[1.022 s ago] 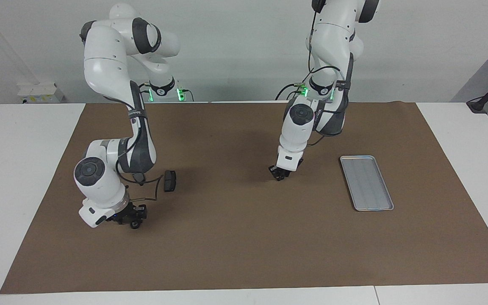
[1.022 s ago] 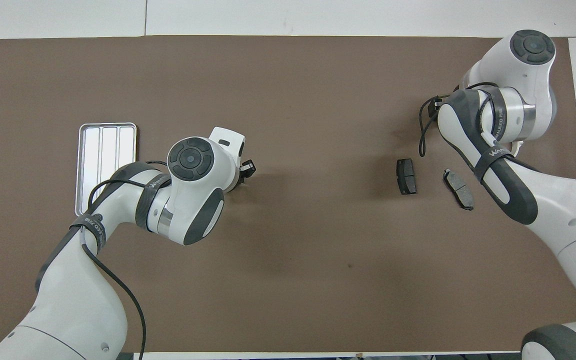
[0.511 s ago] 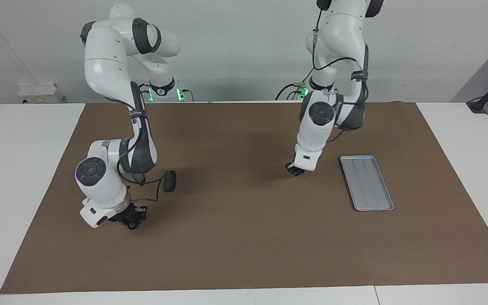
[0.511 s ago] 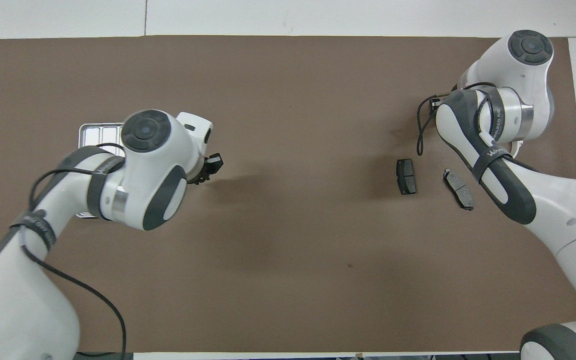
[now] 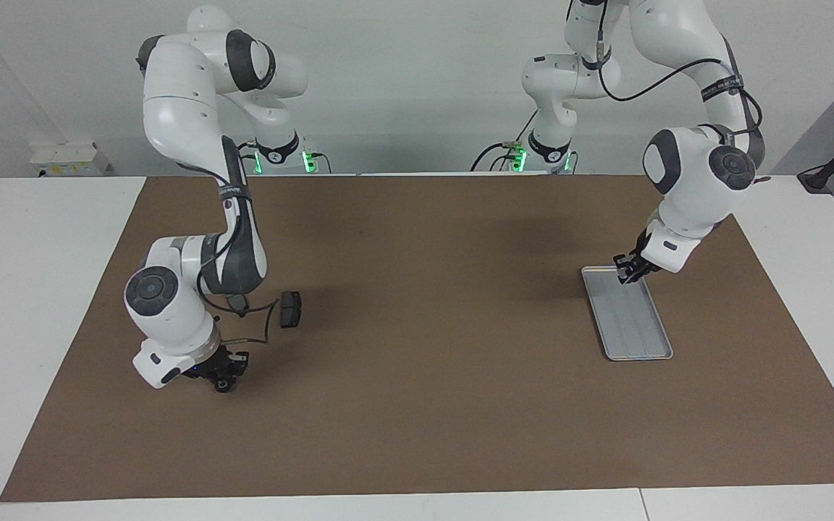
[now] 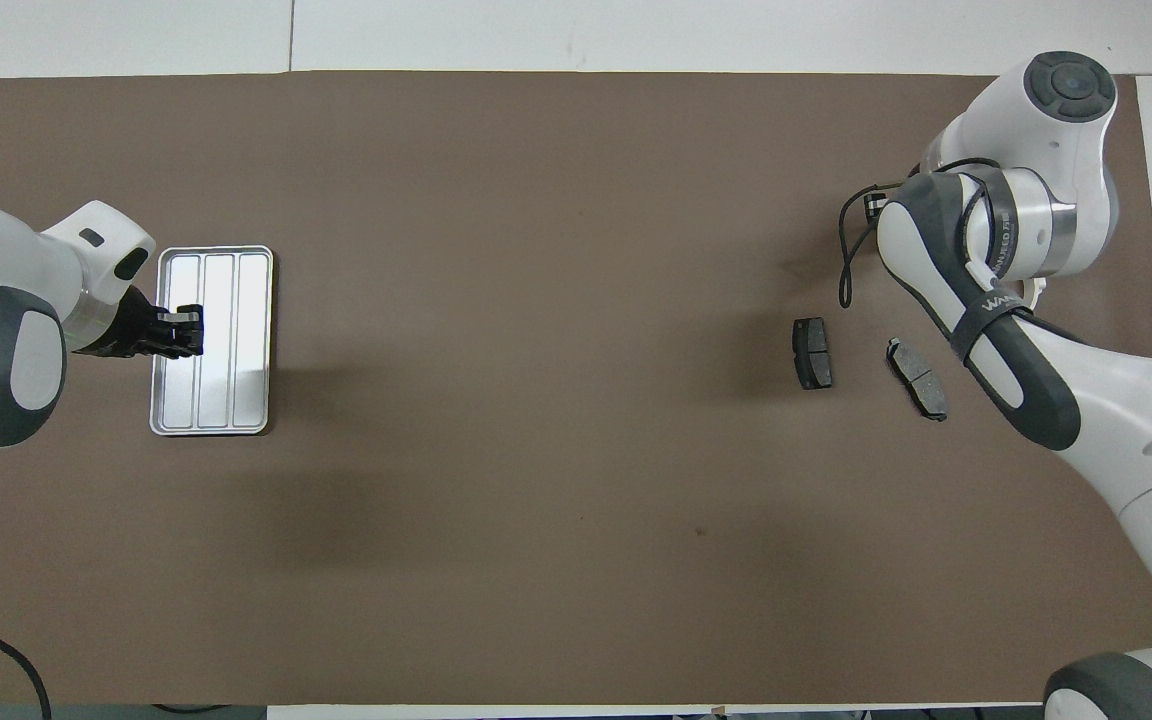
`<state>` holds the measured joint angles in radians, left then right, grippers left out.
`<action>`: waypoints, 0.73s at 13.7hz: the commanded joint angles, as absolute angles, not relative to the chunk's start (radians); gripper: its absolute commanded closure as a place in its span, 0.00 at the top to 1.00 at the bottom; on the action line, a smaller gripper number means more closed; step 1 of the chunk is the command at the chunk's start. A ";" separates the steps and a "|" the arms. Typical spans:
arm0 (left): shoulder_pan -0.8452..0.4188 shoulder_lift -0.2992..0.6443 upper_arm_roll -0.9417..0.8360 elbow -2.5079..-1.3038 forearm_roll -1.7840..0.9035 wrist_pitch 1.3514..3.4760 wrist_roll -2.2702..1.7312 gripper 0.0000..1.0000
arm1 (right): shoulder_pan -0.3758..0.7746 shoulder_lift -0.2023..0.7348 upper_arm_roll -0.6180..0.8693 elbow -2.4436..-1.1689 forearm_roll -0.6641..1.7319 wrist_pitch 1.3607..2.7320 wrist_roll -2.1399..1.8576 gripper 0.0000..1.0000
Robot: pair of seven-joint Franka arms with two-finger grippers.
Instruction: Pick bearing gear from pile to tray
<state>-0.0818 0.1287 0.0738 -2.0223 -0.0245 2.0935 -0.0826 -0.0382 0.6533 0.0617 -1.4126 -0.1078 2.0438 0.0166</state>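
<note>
The silver tray lies on the brown mat toward the left arm's end and looks empty; it also shows in the overhead view. My left gripper is raised over the middle of the tray's outer long side, and in the overhead view it covers the tray's edge. I cannot make out the small thing it holds. The pile lies at the right arm's end: two dark brake pads. My right gripper is low over the mat there. No bearing gear can be made out.
One brake pad shows beside the right arm's wrist in the facing view; a black cable loops next to it. The brown mat covers most of the white table.
My left arm has swung from over the mat's middle toward its own end and now holds its gripper over the tray. The right arm has barely moved.
</note>
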 commanded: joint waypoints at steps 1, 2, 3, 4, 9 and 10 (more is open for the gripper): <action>-0.063 0.115 0.060 -2.130 -0.021 2.213 -0.064 0.00 | 0.003 0.539 0.080 -1.364 -0.127 1.863 0.037 0.00; -0.055 0.117 0.060 -2.147 -0.021 2.235 -0.058 0.00 | 0.030 0.499 0.080 -1.341 -0.115 1.797 0.038 0.00; -0.052 0.121 0.060 -2.158 -0.021 2.255 -0.043 0.00 | 0.064 0.462 0.083 -1.326 -0.101 1.722 0.064 0.00; -0.049 0.124 0.060 -2.170 -0.021 2.267 -0.032 0.00 | 0.096 0.437 0.086 -1.306 -0.066 1.662 0.140 0.00; -0.026 0.123 0.060 -2.240 -0.021 2.335 0.015 0.00 | 0.355 0.344 0.089 -1.296 0.034 1.629 0.707 0.00; -0.026 0.126 0.060 -2.243 -0.021 2.338 0.015 0.00 | 0.404 0.344 0.094 -1.298 0.037 1.647 0.830 0.00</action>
